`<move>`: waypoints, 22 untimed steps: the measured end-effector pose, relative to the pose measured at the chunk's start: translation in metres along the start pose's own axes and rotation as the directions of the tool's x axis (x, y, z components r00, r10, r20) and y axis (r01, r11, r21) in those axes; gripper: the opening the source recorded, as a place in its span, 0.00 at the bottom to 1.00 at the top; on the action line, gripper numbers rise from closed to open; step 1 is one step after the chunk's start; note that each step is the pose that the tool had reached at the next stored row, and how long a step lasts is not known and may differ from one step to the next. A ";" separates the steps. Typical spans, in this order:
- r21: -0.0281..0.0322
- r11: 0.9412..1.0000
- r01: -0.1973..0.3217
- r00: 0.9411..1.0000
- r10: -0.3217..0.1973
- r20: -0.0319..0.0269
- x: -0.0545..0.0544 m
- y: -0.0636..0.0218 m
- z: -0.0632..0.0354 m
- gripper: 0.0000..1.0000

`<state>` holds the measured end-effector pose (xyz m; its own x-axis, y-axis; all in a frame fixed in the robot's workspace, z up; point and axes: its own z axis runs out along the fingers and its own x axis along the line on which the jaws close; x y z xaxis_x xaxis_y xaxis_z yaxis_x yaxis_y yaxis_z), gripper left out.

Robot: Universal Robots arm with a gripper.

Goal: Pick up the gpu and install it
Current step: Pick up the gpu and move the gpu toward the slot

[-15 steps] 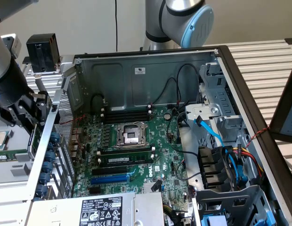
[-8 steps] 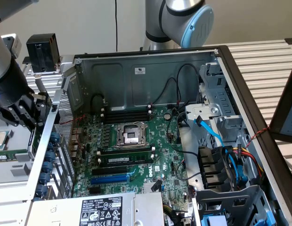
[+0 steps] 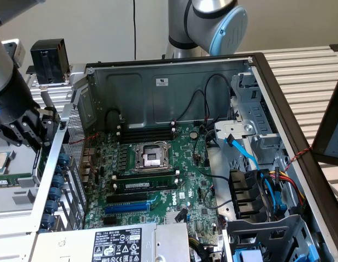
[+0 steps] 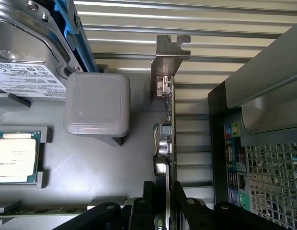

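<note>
Black claw (image 4: 164, 191), clenched on the gpu (image 4: 170, 120): one finger (image 4: 148, 199) presses each face of the green card, which stands on edge. The card's long axis runs straight out from the claw, with the silver bracket (image 4: 164, 62) at the far end. A grey tray (image 4: 115, 167) lies beneath, with a block (image 4: 97, 103) near the card. In the exterior view the claw hangs outside the open case (image 3: 158, 82), at that view's left. The motherboard (image 3: 174, 164) and its blue slot (image 3: 128, 207) lie near that view's middle, well apart from the claw.
</note>
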<state>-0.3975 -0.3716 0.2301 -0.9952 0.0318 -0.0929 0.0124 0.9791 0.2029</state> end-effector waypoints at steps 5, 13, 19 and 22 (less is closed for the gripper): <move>0.000 1.000 -0.001 1.000 0.001 -0.004 -0.001 0.0006 -0.0030 0.27; -0.002 1.000 -0.001 1.000 0.001 -0.006 -0.002 0.0041 -0.0199 0.27; -0.006 1.000 -0.002 1.000 0.002 -0.007 -0.004 0.0074 -0.0359 0.27; -0.006 1.000 -0.002 1.000 0.002 -0.007 -0.005 0.0102 -0.0493 0.27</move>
<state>-0.3973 -0.3716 0.2807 -0.9958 0.0324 -0.0853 0.0139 0.9778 0.2089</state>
